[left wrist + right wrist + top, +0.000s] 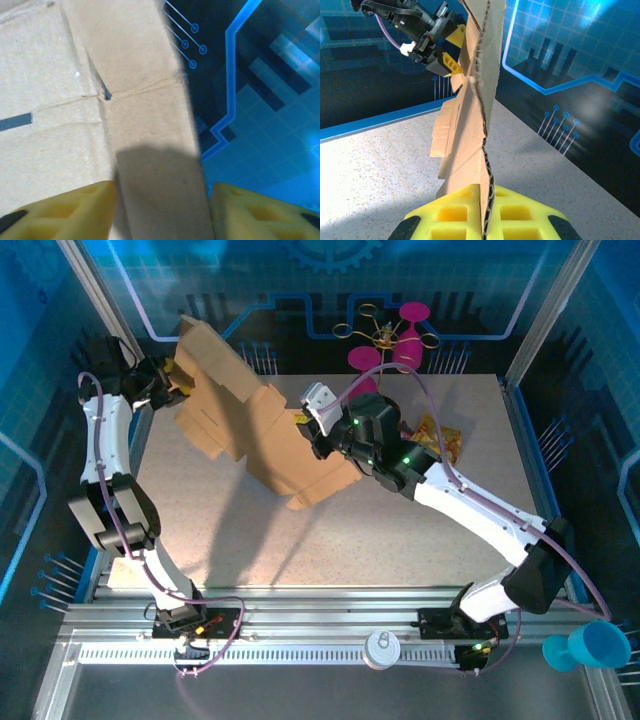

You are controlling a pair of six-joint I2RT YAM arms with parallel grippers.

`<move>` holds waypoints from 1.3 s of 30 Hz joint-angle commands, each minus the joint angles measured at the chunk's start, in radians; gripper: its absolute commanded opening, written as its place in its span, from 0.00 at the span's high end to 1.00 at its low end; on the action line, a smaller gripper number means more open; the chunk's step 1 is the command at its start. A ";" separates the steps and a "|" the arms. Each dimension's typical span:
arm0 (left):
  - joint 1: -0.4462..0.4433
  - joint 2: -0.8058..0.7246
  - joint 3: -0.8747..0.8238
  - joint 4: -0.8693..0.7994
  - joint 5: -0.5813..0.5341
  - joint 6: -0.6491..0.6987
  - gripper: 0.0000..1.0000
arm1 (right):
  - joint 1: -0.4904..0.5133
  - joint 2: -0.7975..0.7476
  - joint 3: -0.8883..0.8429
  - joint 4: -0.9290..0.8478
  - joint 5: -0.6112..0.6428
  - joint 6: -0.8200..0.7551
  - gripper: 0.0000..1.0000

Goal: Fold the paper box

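The paper box (260,435) is a creased brown cardboard sheet held up off the table, tilted between both arms. My right gripper (314,436) is shut on its lower right edge. In the right wrist view the corrugated edge (487,150) runs straight down between the yellow pads of that gripper (485,215). My left gripper (176,382) is at the sheet's upper left corner. In the left wrist view a narrow flap (150,115) lies between that gripper's (161,215) yellow fingers, which stand half apart against the flap's two side edges. The left gripper (451,50) also shows beside the sheet's top.
A yellow snack packet lies on the table just right of my right wrist. A pink stand with gold wire (398,335) is at the back edge. A blue cup (590,648) sits outside the frame at the near right. Blue walls enclose the table.
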 commanded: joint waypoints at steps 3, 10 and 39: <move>-0.008 -0.025 -0.031 0.001 0.021 -0.023 0.70 | -0.026 -0.032 -0.014 0.065 -0.016 0.056 1.00; -0.031 -0.060 -0.079 0.047 -0.013 -0.078 1.00 | -0.055 -0.026 -0.039 0.064 -0.044 0.193 1.00; -0.491 -0.235 -0.001 -0.208 -1.201 -0.117 1.00 | 0.030 -0.136 0.074 -0.174 0.249 1.642 0.32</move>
